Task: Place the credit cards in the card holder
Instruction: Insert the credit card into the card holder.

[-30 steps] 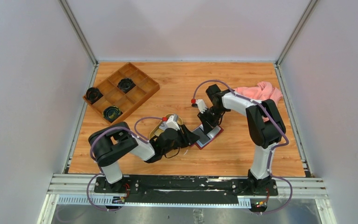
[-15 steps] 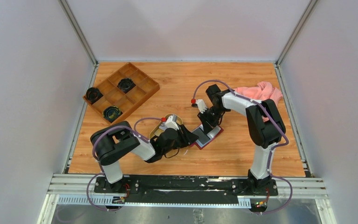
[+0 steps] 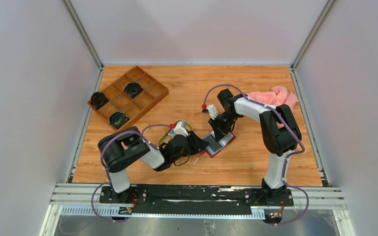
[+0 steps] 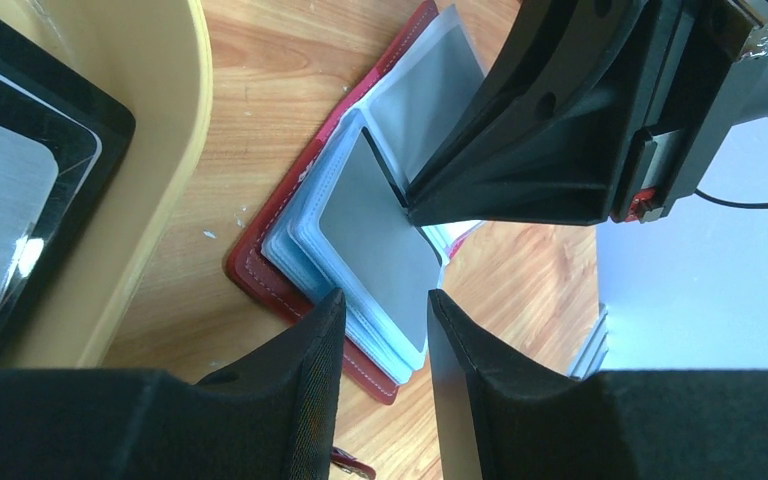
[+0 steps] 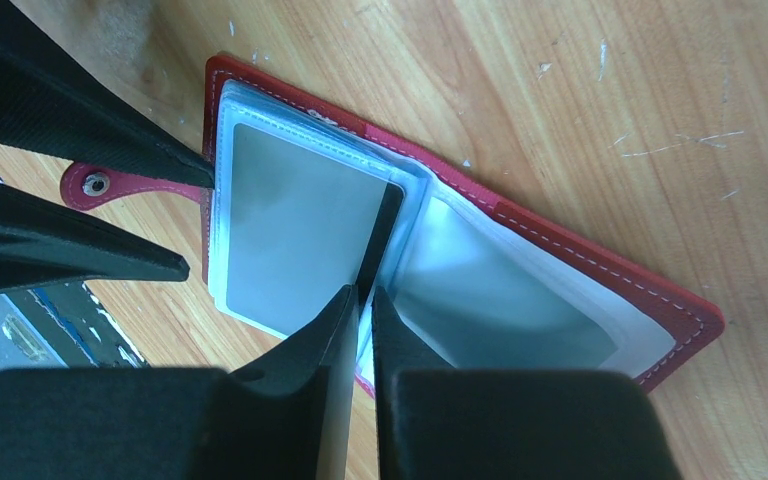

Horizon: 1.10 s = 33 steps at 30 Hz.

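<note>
The dark red card holder (image 3: 225, 143) lies open on the table, its grey-blue sleeves (image 5: 480, 290) fanned up. A grey credit card (image 5: 290, 235) sits partly in a sleeve, and my right gripper (image 5: 360, 295) is shut on its dark edge from above. My left gripper (image 4: 382, 300) is open, low on the table, with its fingertips on either side of the near corner of the sleeve stack (image 4: 360, 300). More credit cards (image 4: 0, 200) lie in the oval tan tray (image 4: 170, 130) to the left of the holder.
The holder's snap tab (image 5: 95, 183) sticks out toward the left gripper. A brown compartmented box (image 3: 150, 98) with black round parts stands at the back left. A pink cloth (image 3: 275, 96) lies at the back right, behind the right arm.
The left gripper's jaws have narrowed a little and the left arm has edged toward the holder. The right gripper and the card have stayed put.
</note>
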Each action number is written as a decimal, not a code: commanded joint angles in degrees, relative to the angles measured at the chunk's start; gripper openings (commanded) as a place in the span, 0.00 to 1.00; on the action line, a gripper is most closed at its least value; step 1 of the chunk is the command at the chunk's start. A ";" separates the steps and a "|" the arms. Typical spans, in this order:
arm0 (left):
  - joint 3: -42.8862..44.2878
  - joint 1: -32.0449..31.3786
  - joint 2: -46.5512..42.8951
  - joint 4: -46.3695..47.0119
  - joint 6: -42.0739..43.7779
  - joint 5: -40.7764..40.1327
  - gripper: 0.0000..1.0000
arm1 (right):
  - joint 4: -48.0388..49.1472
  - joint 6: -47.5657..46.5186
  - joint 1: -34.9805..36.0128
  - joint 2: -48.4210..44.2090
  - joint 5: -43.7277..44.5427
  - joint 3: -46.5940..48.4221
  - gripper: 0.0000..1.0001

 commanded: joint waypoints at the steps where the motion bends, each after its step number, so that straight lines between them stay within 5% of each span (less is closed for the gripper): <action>1: -0.74 0.28 0.36 2.27 -0.32 -0.86 0.38 | -2.43 -0.94 0.44 1.95 1.09 0.18 0.13; 33: -0.89 0.88 1.12 3.69 -1.87 0.58 0.36 | -2.73 -1.02 0.39 2.14 0.83 0.34 0.13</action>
